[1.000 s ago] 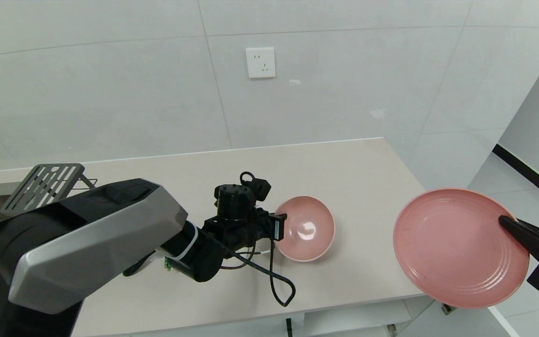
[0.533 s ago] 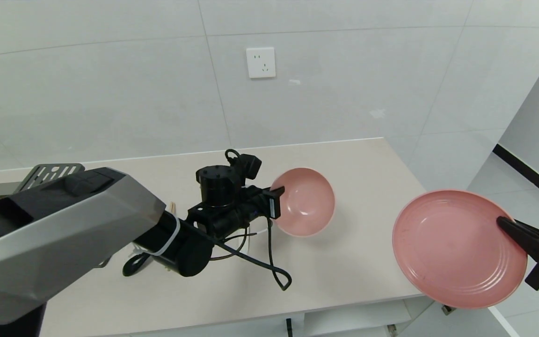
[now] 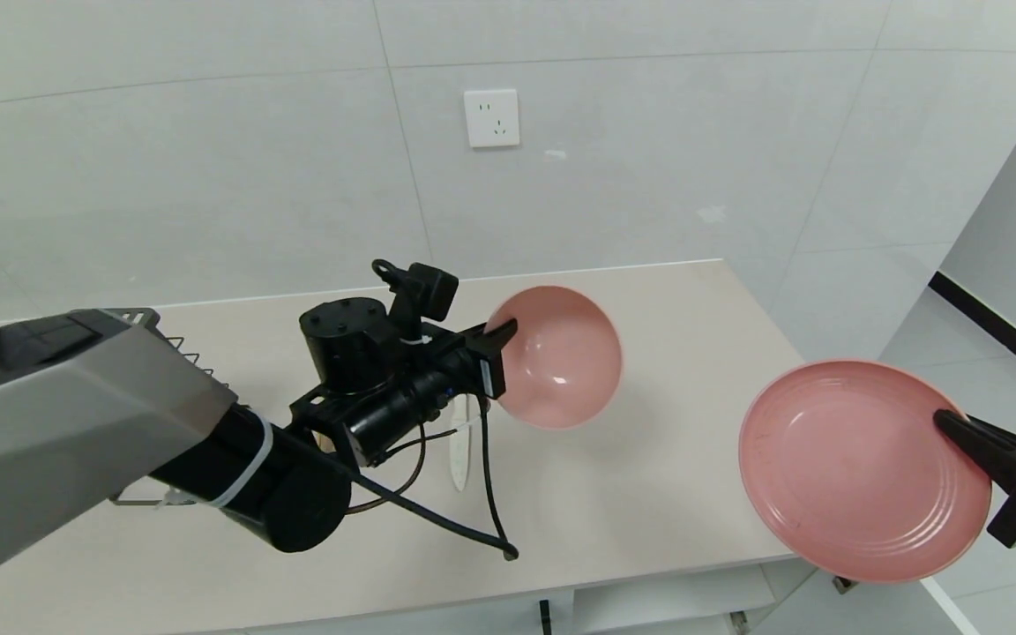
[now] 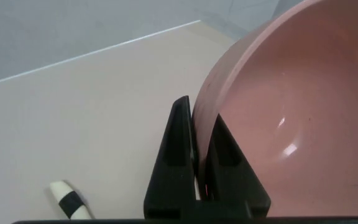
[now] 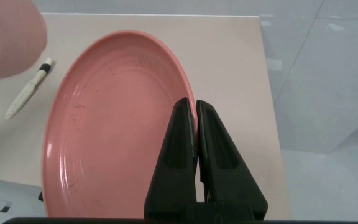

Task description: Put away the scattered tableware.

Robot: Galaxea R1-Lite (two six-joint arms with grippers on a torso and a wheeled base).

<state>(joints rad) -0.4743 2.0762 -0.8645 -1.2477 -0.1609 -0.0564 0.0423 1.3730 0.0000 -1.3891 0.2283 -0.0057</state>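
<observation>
Jaws, left gripper (image 3: 496, 356) (image 4: 197, 118): narrow, pinched on the rim of the bowl (image 3: 556, 357) (image 4: 291, 112), one finger inside the wall and one outside.

Jaws, right gripper (image 3: 942, 420) (image 5: 192, 106): narrow, clamped on the edge of the plate (image 3: 852, 467) (image 5: 117, 124), one finger above and one below.

Bowl: pink, round, plain. Held clear of the tabletop (image 3: 676, 353), near the middle of the head view. It is tipped on its side with the opening facing 9 o'clock and toward the camera. The grip is on its 9 o'clock rim.

Plate: pink, flat, with ringed grooves near the rim. It sits at 4 o'clock in the head view, well apart from the bowl, and is tilted with its face toward the camera. It hangs over the tabletop's near right corner and past its edge, with the grip at its 3 o'clock edge.

White utensil (image 3: 461, 450) (image 4: 67, 198) (image 5: 30, 87): slim, with a dark band. It lies flat on the tabletop at 7 o'clock of the bowl, not touching it. Its kind cannot be told.

Tabletop: pale beige, set against a tiled wall.

Socket (image 3: 491, 117): white, on the wall at 12 o'clock.
</observation>
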